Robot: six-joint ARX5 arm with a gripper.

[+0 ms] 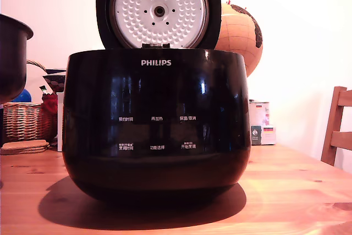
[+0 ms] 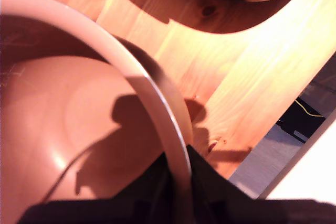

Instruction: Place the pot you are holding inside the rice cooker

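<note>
exterior view: pot (image 1: 12, 53) hangs at the view's left edge, beside and clear of the rice cooker (image 1: 154, 125), lid up.
hand (image 2: 178, 182): clamped on the pot rim.
next move: up, then toward the view's right.

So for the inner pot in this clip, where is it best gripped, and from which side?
By the rim, from above. The pot has a thin flared rim and a smooth, rounded wall that offers no other hold. In the wrist view the gripper has one finger inside and one outside that rim, which looks like a sound pinch. The pot hangs at the exterior view's left, beside the rice cooker.
</note>
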